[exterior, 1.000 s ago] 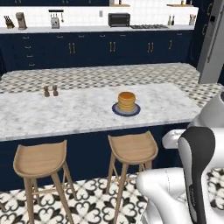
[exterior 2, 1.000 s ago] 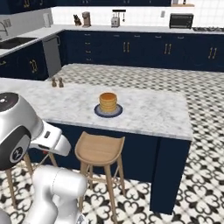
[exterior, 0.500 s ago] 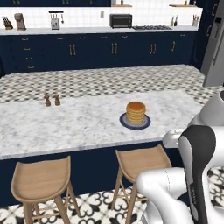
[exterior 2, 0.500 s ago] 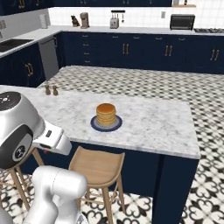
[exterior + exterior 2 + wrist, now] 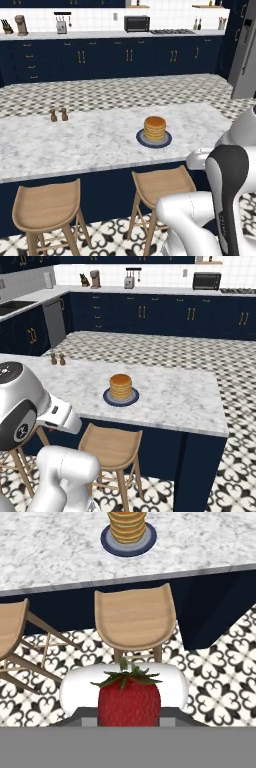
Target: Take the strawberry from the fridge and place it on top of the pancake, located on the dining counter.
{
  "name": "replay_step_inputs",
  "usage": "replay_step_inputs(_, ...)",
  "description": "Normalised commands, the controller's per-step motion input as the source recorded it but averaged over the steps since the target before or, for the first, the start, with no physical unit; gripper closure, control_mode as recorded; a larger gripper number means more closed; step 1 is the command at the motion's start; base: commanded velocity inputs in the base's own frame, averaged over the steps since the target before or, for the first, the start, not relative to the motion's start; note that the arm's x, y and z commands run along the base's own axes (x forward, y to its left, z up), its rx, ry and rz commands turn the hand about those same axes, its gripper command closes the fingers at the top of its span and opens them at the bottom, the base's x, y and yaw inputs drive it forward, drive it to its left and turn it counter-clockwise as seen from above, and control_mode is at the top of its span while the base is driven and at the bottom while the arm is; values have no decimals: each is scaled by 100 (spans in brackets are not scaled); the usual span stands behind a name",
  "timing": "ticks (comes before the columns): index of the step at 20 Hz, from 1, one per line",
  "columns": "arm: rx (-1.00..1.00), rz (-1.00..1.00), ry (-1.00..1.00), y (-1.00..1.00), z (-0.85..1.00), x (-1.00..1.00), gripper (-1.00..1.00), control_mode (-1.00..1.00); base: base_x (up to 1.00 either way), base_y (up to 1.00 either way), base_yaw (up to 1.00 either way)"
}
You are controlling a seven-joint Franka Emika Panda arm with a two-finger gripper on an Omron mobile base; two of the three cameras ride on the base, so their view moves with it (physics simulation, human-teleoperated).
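Your two base cameras sit behind the arm, left and right, both looking forward and down at the long white-grey marble dining counter. Your hand camera peers steeply down from nearby over that counter's near edge.

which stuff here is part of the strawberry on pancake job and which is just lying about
Part of the job:
- strawberry, held in the shut pincer
- pancake stack on its dark plate
- dining counter
- fridge, at the right edge

Just lying about:
- two shakers
- wooden stools
- toaster oven on the back counter
- sink
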Motion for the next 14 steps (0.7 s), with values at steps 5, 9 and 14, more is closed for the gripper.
replay_step_inputs(5, -3, -1, 10, 2, 13, 78, 100, -100, 14, 0, 0)
replay_step_inputs(9, -1, 0, 3, 0, 15, 100, 100, -100, 0, 0, 0)
replay_step_inputs(14, -1, 2, -7, -2, 2, 100, 100, -100, 0, 0, 0)
